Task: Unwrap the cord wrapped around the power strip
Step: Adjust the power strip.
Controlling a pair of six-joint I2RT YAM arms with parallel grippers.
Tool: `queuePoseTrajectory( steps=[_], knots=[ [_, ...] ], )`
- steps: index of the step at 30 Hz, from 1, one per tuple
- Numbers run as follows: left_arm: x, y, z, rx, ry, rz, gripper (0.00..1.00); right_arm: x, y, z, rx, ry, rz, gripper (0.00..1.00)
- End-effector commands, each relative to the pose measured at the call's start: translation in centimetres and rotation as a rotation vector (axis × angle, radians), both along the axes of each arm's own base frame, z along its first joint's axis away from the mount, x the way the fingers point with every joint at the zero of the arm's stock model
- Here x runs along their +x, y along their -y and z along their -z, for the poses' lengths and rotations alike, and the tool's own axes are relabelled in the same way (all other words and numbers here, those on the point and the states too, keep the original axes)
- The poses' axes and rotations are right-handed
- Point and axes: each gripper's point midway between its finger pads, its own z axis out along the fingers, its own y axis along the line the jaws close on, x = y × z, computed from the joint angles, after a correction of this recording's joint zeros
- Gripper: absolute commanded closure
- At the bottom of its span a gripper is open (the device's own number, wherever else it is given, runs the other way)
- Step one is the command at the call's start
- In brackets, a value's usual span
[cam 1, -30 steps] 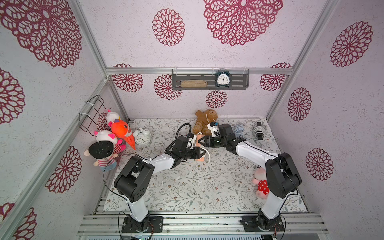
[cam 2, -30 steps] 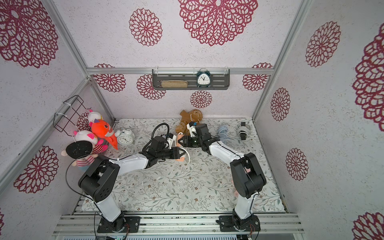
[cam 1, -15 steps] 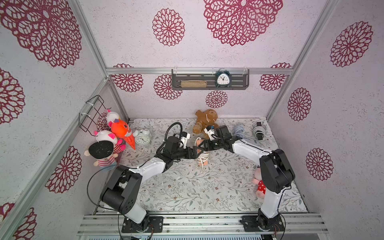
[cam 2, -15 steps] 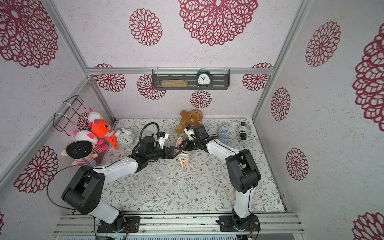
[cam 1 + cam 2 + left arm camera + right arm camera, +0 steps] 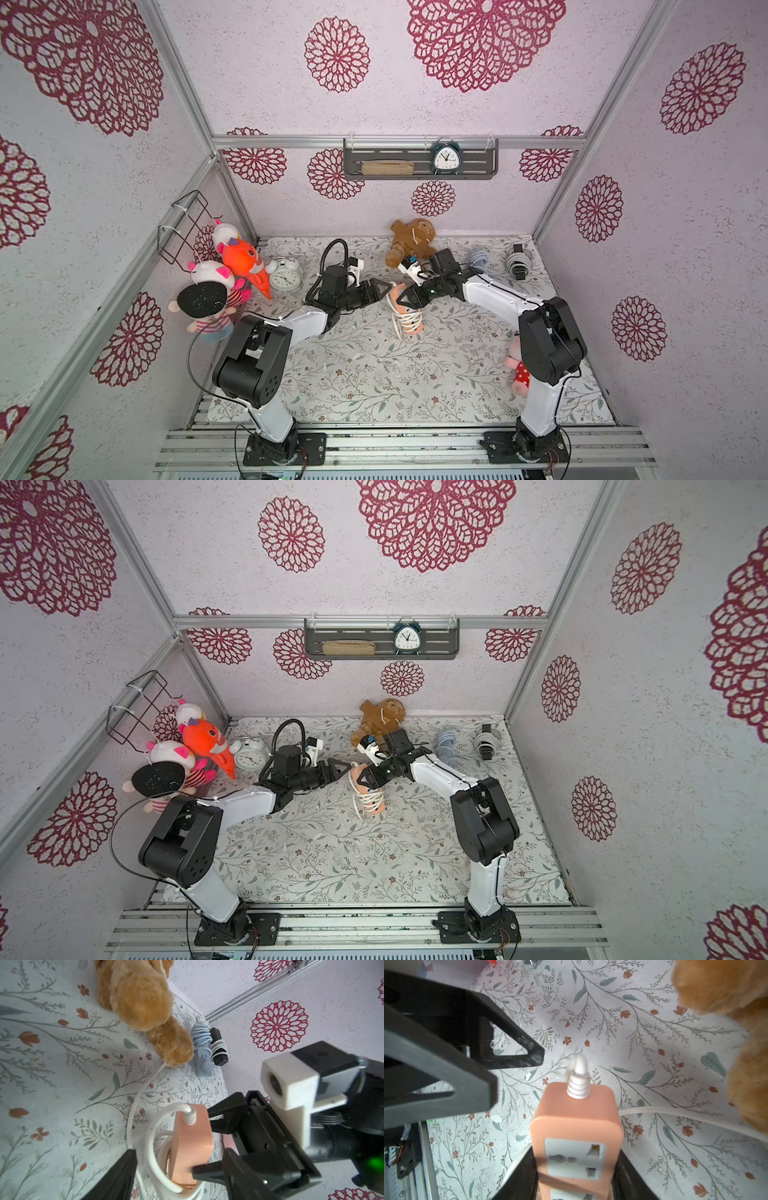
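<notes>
As seen from the front rail outward, both arms stand on their bases at the near edge and fold forward, forearms low, converging at mid-table. I note a pink toy beside the right arm's elbow.

My left gripper sits level with the strip's cord end, just beside it, fingers spread and nothing between them. My right gripper is clamped across the strip, one finger on each long side. In both top views the strip hangs tilted from that grip over the table. I cannot tell whether its low end touches. White cord is coiled around its lower half. One loose run lies on the table and passes under the bear, which sits just behind both grippers.

Further back right lie a blue strip and a black strip, each wound in its own cord. A clock and plush toys occupy the far left. On the back wall a shelf carries a second clock.
</notes>
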Motion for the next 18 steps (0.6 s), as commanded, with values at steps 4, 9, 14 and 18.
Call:
queuePoseTrajectory(
  steps=[4,9,14,18],
  knots=[
    [0.2,1.1,-1.2,-0.067,0.034,0.023,0.19,-0.2,-1.7,-4.3,0.085,0.095,-0.084,0.70],
    [0.6,1.8,-0.9,-0.110,0.028,0.018,0.36,-0.4,-2.3,-4.7,0.092,0.100,-0.089,0.70],
    [0.5,2.0,0.0,-0.086,0.001,0.010,0.43,-0.1,-2.2,-4.6,0.077,0.109,-0.068,0.71],
    [0.4,2.1,0.5,-0.078,-0.016,0.005,0.50,0.1,-2.2,-4.7,0.078,0.114,-0.057,0.71]
  ],
)
